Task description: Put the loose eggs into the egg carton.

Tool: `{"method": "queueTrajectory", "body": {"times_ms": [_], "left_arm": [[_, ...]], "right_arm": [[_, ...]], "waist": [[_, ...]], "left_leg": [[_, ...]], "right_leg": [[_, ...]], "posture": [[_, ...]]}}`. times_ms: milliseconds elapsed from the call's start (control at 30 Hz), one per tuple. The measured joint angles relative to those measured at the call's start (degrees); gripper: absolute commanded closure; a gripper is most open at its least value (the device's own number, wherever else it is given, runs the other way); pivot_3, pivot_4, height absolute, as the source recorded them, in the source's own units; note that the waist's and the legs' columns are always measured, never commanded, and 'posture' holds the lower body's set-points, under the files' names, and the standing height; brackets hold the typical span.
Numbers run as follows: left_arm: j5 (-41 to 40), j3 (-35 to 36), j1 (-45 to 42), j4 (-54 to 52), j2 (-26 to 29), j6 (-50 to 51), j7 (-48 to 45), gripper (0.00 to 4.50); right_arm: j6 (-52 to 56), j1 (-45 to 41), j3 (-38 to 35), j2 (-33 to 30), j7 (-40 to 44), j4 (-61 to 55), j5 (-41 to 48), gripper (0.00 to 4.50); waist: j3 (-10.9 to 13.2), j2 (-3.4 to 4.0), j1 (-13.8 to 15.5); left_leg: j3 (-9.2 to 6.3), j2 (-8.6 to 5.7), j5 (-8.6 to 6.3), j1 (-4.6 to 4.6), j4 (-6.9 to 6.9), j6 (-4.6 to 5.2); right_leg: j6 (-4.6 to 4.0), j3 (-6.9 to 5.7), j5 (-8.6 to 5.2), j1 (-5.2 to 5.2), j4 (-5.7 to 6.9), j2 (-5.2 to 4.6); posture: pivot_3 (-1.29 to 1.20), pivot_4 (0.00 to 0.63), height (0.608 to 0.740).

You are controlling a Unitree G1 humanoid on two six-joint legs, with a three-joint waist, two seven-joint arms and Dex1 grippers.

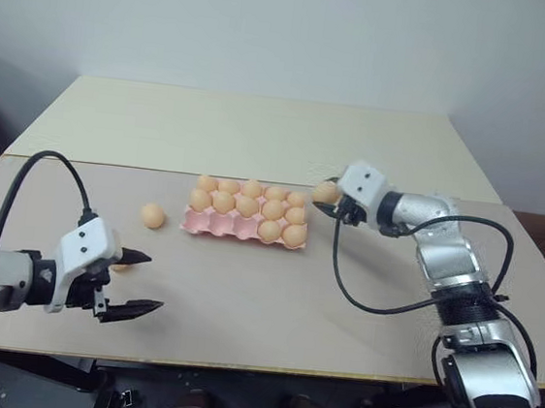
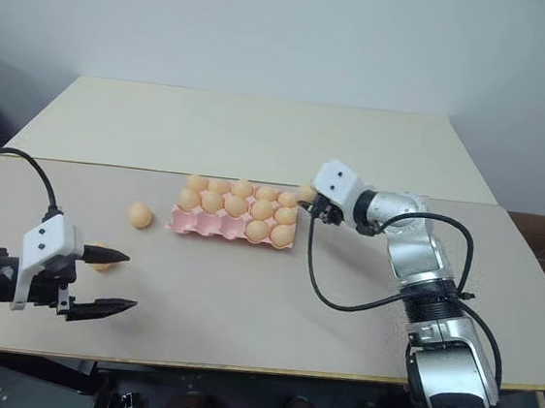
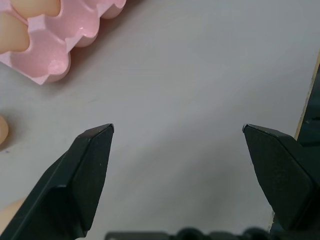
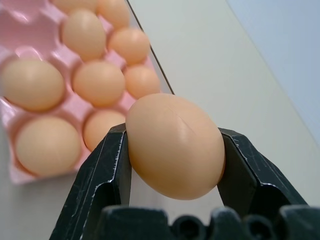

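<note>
At the near left, the left pincer (image 1: 137,282) hangs just above the surface (image 1: 243,298) with its fingers spread wide and nothing between them. One loose egg (image 2: 101,257) lies right beside its far finger, partly hidden, and another egg (image 1: 152,215) rests alone left of the egg carton (image 1: 243,225). The pink carton sits mid-surface, with its near-left cups empty. At the carton's far right corner, the right pincer (image 4: 172,150) is clamped on a held egg (image 4: 174,146), lifted off the surface.
</note>
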Motion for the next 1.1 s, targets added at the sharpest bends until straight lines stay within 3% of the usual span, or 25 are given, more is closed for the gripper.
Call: {"method": "queueTrajectory", "body": {"times_ms": [267, 500, 733, 967, 1100], "left_arm": [[0.99, 1.54, 2.35, 0.22, -0.01, -0.60, 0.33, 0.00], [1.25, 4.53, 6.76, -1.12, -0.54, -0.57, 0.88, 0.00], [1.24, 6.27, 8.61, -2.46, -0.83, -0.35, 1.39, 0.00], [1.24, 6.39, 8.26, -2.33, -0.81, -0.36, 1.37, 0.00], [1.25, 6.34, 7.00, -2.22, -0.80, -0.43, 1.61, 0.00]], "right_arm": [[1.72, -0.14, 7.96, 10.30, -2.26, -1.20, -2.46, 2.31], [0.17, -1.66, 10.61, 13.95, -3.30, 5.13, -4.25, 2.31], [-3.95, -2.73, 10.72, 15.31, -3.81, 11.12, -4.99, 0.02], [-5.27, -2.75, 10.75, 15.57, -4.14, 11.57, -5.19, 0.02], [-4.48, -0.40, 10.06, 11.89, -3.09, 3.18, -4.88, 0.02]], "waist": [[0.00, 0.00, 0.08], [0.00, 0.00, 0.12], [0.00, 0.00, -0.02], [0.00, 0.01, 0.04], [0.00, 0.00, 0.26]], "left_leg": [[0.02, -0.01, 0.00, -0.04, 0.00, 0.00], [0.03, 0.00, 0.00, -0.06, 0.00, -0.01], [0.03, 0.03, 0.00, -0.06, 0.00, -0.01], [0.03, 0.02, 0.00, -0.07, -0.01, -0.01], [0.03, 0.01, 0.00, -0.11, -0.01, -0.01]], "right_leg": [[-0.03, 0.00, 0.02, -0.05, -0.01, -0.03], [-0.06, -0.01, 0.00, -0.08, -0.02, -0.04], [-0.07, -0.01, 0.00, -0.11, 0.01, 0.00], [-0.06, -0.01, 0.01, -0.12, 0.01, -0.01], [-0.05, -0.01, 0.00, -0.13, -0.02, -0.03]], "posture": [[0.00, 0.150, 0.740], [0.00, 0.150, 0.740], [0.00, 0.150, 0.740], [0.00, 0.150, 0.740], [0.00, 0.150, 0.740]]}}
